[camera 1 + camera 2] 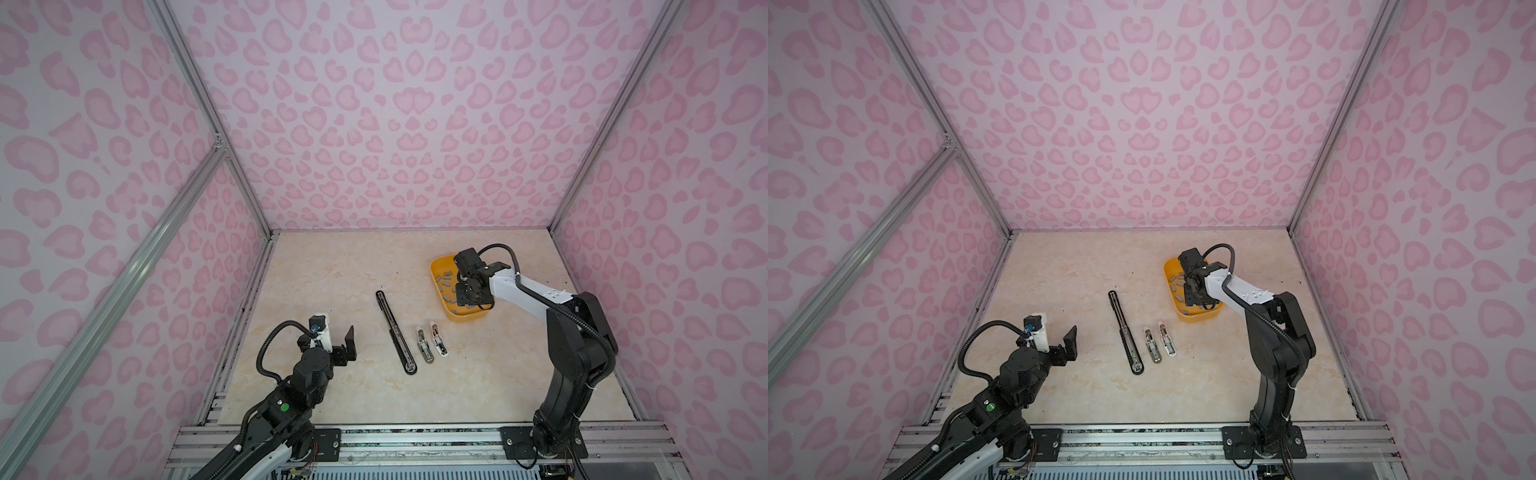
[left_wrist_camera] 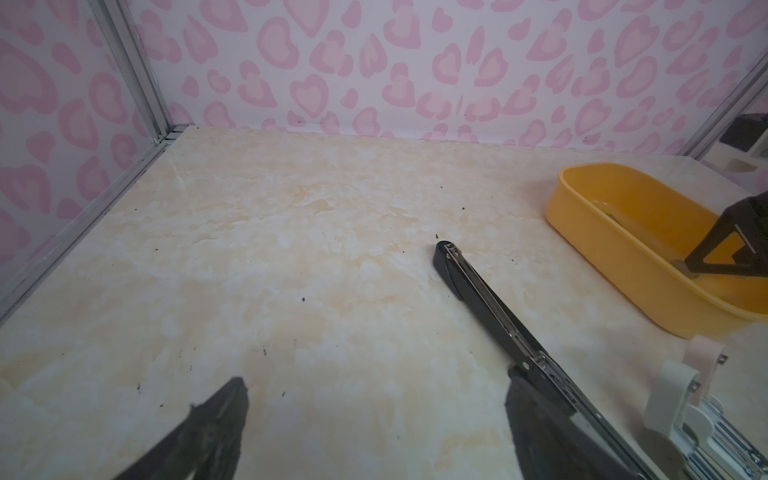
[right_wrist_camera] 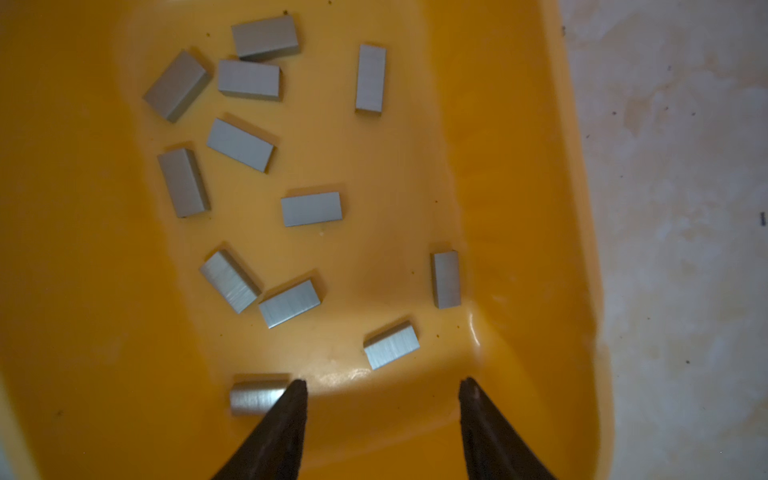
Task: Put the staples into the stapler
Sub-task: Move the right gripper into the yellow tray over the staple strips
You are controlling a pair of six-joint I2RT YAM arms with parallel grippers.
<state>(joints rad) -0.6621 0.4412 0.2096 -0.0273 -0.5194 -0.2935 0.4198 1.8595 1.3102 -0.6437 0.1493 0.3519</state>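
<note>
Twelve, counting the staples (image 3: pixel 311 208): small flat grey strips, lying loose at all angles on the floor of a yellow tub (image 3: pixel 83 249). Placing every visible strip inside that tub, at the far right of a pale marbled table (image 1: pixel 332 270) in both top views.

Reaching down into the tub with the right gripper (image 3: pixel 383 384), fingers parted and released, grasping nothing, with only bare yellow floor between them. Overlapping the end of one strip with one fingertip (image 3: pixel 296 392) in the right wrist view; cannot tell whether actually touching it.

Hovering the left gripper (image 2: pixel 374 382) over the near left of the table, fingers spread wide, released, grasping nothing.

Showing three staplers near the middle of the table, between the two arms and apart from the tub. Lying flat and folded open, a long black stapler (image 1: pixel 395 332), running at a slant from near to far, metal channel facing up. Resting just beside its near half, on the side toward the tub, two small staplers next to each other, one greyish (image 1: pixel 424 345) and one white and pink (image 1: pixel 439 340), both opened with metal showing.
</note>
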